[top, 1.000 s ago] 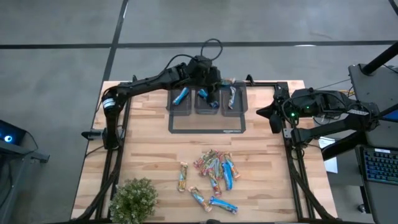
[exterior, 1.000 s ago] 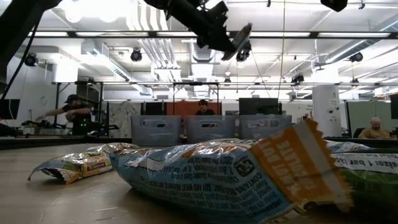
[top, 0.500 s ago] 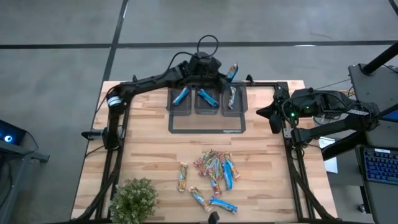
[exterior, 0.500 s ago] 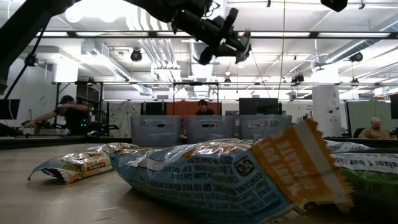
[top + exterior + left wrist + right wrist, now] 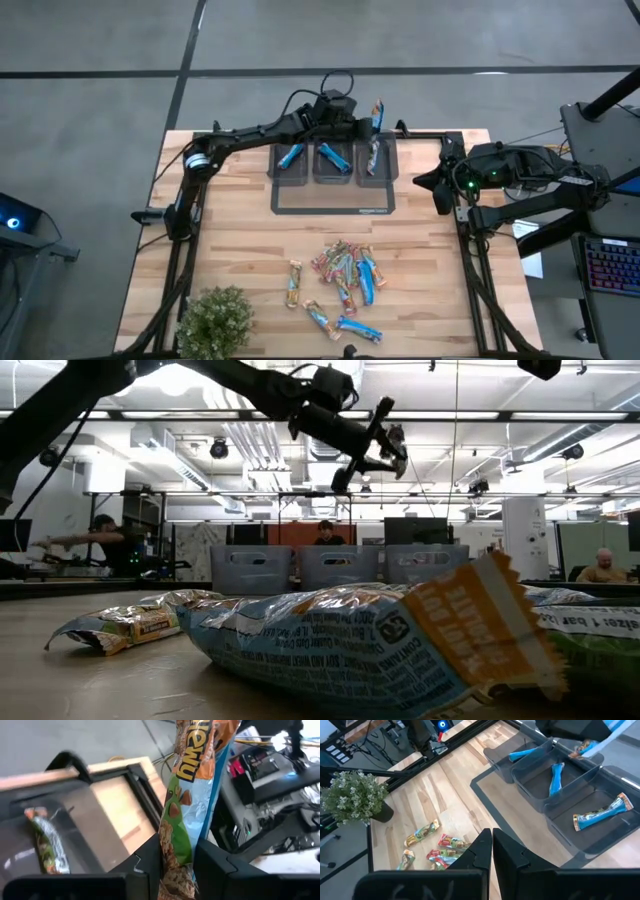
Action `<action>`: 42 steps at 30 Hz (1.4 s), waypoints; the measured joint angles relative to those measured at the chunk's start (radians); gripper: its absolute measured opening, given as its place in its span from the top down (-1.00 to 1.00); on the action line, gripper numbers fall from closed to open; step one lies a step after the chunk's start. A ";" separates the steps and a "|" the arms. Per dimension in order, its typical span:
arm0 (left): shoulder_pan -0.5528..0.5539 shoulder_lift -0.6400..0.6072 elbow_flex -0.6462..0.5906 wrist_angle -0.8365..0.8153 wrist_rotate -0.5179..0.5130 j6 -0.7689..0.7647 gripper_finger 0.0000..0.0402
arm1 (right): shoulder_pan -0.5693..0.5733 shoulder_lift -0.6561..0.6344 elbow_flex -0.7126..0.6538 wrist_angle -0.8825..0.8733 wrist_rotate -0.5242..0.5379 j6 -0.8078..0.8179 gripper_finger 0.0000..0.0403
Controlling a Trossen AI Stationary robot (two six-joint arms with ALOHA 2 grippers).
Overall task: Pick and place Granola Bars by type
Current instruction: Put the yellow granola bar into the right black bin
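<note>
My left gripper (image 5: 362, 122) hangs in the air behind the right-hand one of three grey bins (image 5: 372, 160), shut on a multicoloured granola bar (image 5: 377, 114). A blue bar (image 5: 291, 155) lies in the left bin and another blue one (image 5: 333, 156) in the middle bin. A multicoloured bar (image 5: 372, 155) lies in the right bin. Several more bars (image 5: 345, 270) lie loose on the wooden table nearer the front. My right gripper (image 5: 491, 845) waits shut at the table's right side, touching nothing. My left gripper pinches the multicoloured bar between its two fingers near one end (image 5: 175, 845). The fingers reach out roughly level from the table's left, tipped slightly down. The rest of the bar (image 5: 197, 765) sticks out past the fingertips, and the bar is lifted clear of bins and table.
The bins stand on a dark mat (image 5: 333, 198) at the table's far middle. A leafy plant (image 5: 214, 320) stands at the near left corner. In the low view a large bar (image 5: 380, 640) lies close in front, and people sit in the room behind.
My left gripper has rolled its wrist and moved from above the middle bin toward the table's far right, sinking a little. The bar has turned with it and now hangs behind the right bin, still clear of everything.
</note>
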 joint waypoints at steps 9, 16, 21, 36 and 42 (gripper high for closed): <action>0.001 0.055 -0.003 0.001 -0.015 -0.116 0.59 | 0.000 0.000 0.000 -0.012 0.000 0.015 0.96; 0.003 0.096 -0.005 -0.008 -0.023 -0.192 0.59 | 0.000 0.000 0.000 -0.026 0.000 0.015 0.96; 0.003 0.118 -0.005 -0.028 -0.026 -0.228 0.59 | 0.000 0.000 0.000 -0.027 0.000 0.015 0.96; 0.000 0.170 -0.006 -0.084 -0.040 -0.383 0.59 | 0.000 0.000 0.000 -0.027 0.000 0.010 0.96; -0.001 0.170 -0.006 -0.084 -0.040 -0.374 0.59 | 0.000 0.000 0.000 -0.027 0.000 0.010 0.96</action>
